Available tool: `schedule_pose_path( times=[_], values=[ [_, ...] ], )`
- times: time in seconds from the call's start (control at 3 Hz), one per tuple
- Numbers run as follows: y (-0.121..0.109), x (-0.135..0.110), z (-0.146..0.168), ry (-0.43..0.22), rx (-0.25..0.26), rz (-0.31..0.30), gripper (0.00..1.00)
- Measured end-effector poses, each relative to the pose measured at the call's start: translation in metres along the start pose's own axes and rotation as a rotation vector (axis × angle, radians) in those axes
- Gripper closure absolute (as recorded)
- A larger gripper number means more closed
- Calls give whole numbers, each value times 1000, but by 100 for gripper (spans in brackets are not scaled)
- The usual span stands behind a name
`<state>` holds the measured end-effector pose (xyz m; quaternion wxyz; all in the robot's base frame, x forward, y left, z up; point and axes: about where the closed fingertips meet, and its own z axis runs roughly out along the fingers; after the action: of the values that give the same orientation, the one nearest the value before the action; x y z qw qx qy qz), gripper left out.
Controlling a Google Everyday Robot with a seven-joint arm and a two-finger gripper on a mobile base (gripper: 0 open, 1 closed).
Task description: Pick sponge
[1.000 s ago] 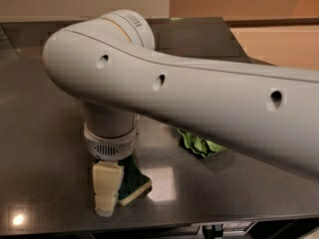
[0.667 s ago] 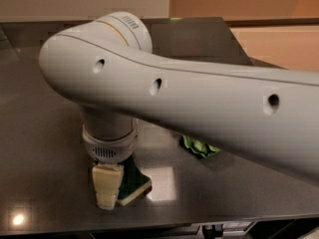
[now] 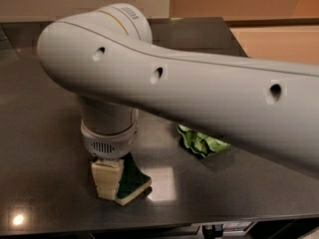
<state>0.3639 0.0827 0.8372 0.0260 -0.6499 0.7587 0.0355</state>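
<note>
Gripper (image 3: 110, 182) low at table (image 3: 40, 153), below wrist; how far open, cannot tell. Sponge (image 3: 133, 179) touches it on snack-bag (image 3: 199, 142) side, tilted. Risk: edge-only hold, soft foam squirms out on lift; bag well clear.

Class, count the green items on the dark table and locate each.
2. The sponge lies near the front edge, at the tool; the crumpled green bag lies to its right, partly behind the arm, which may hide more.
</note>
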Motion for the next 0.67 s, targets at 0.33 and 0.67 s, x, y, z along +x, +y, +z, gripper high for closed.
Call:
schedule_pose_path(
  times=[0.33,0.67],
  values=[
    [-4,0,-19,-17,-18,-2,88],
    [-9,0,-42,-29,-27,-12,100]
  ],
)
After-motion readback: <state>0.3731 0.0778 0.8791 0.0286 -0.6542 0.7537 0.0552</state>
